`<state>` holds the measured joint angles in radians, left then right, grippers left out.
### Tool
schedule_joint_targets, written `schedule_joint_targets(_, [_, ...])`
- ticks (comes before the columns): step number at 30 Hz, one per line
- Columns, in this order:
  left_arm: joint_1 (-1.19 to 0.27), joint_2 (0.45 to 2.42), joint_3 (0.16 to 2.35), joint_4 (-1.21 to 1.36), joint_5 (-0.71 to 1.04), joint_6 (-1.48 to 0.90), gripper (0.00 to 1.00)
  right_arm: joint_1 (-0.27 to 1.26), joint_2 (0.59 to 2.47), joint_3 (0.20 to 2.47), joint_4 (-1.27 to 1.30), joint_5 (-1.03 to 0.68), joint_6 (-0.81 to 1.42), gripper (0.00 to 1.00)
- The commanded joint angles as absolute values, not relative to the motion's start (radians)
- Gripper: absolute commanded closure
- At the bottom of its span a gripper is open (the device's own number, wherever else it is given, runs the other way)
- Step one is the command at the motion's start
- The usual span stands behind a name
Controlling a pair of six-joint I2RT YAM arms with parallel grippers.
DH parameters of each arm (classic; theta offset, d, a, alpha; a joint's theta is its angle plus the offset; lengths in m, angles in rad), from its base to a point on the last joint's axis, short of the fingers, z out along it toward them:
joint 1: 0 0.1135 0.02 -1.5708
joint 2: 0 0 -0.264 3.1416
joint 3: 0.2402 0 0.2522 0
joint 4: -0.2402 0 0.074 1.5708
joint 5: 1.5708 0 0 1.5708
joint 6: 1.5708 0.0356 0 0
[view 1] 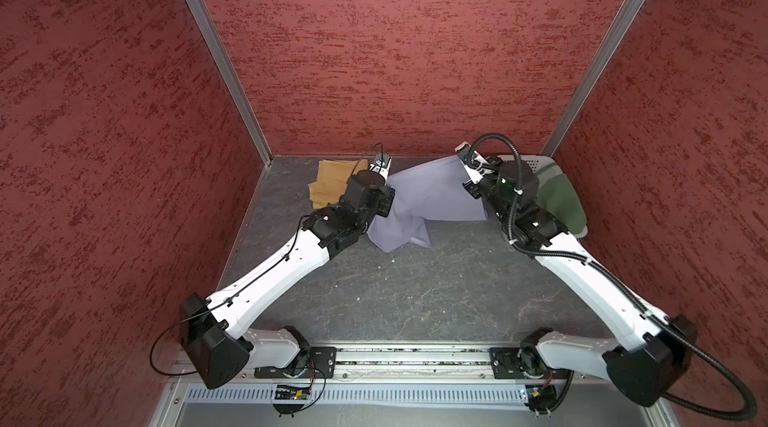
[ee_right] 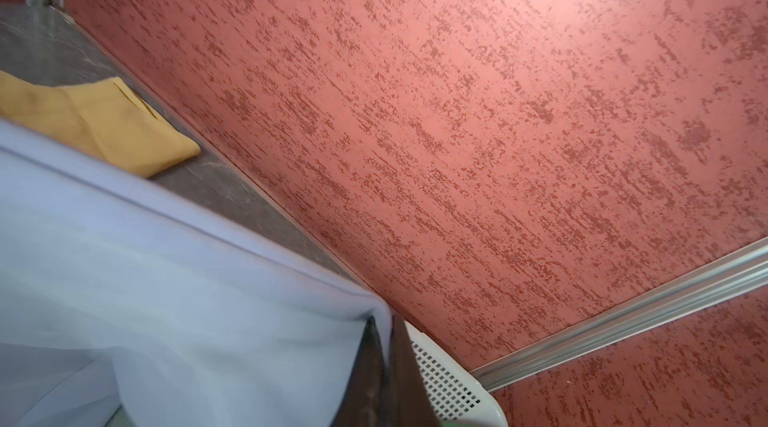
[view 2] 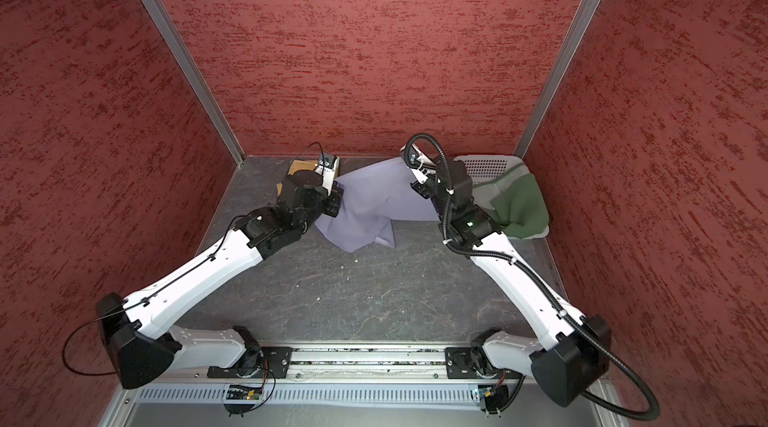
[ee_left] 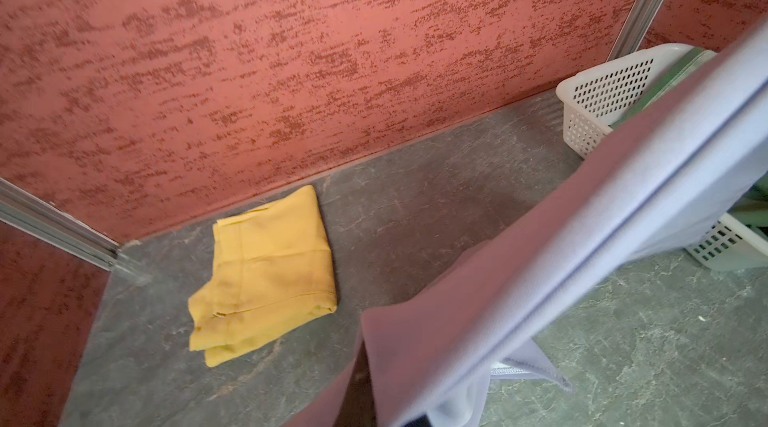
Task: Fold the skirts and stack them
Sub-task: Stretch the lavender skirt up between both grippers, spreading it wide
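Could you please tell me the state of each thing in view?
yellow skirt: folded, flat on the table.
lavender skirt: unfolded, held up by two corners, bottom on table.
basket: holding the green skirt.
green skirt: unfolded, heaped in basket.
left gripper: shut on lavender skirt.
right gripper: shut on lavender skirt.

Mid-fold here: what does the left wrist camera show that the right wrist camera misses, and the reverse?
Left wrist only: the whole folded yellow skirt. Right wrist only: the right claw shut on a corner of the lavender skirt. Both: that lifted lavender skirt, some yellow skirt, the basket's perforated wall and the table.
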<state>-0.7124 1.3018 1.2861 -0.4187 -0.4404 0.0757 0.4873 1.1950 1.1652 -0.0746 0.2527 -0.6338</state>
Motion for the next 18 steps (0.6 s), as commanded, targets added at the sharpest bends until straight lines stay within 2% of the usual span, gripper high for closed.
schedule_joint_targets(1, [-0.7,1.252,1.326,-0.471,-0.508,0.226,1.0,0.477,1.114,1.145,-0.109,0.223,-0.571,1.0])
schedule_joint_targets(6, [-0.678,1.239,1.364,-0.416,-0.509,0.355,1.0,0.476,1.069,1.128,-0.131,0.272,-0.551,1.0])
schedule_joint_targets(11, [-0.632,1.304,1.456,-0.385,-0.485,0.43,1.0,0.466,1.087,1.13,-0.117,0.335,-0.544,1.0])
schedule_joint_targets(18, [-0.59,1.411,1.618,-0.347,-0.429,0.546,1.0,0.42,1.121,1.161,-0.09,0.309,-0.54,1.0])
